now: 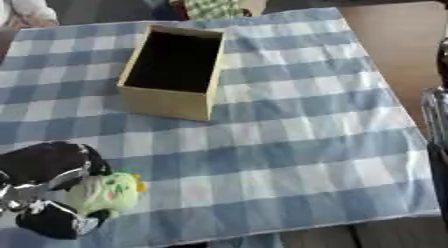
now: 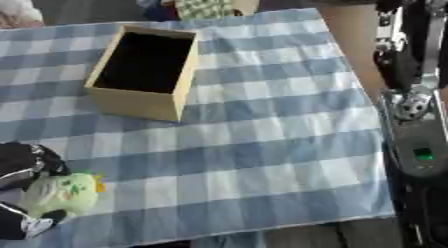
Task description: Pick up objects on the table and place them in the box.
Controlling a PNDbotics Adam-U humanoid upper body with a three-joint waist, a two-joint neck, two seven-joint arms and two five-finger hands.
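Left hand (image 1: 48, 189) at lower left, fingers curled round green plush toy (image 1: 109, 193), box (image 1: 173, 69) well apart

Table (image 1: 394, 37), wooden, bore a blue-checked cloth (image 1: 297, 142); open cardboard box (image 1: 171, 99) stood toward its far-left corner.

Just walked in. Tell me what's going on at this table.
The robot's left hand is at the near left corner of the checked cloth, fingers curled round a pale green plush toy. The open cardboard box stands farther back and looks empty. The right arm is raised beside the table; its hand is in view.
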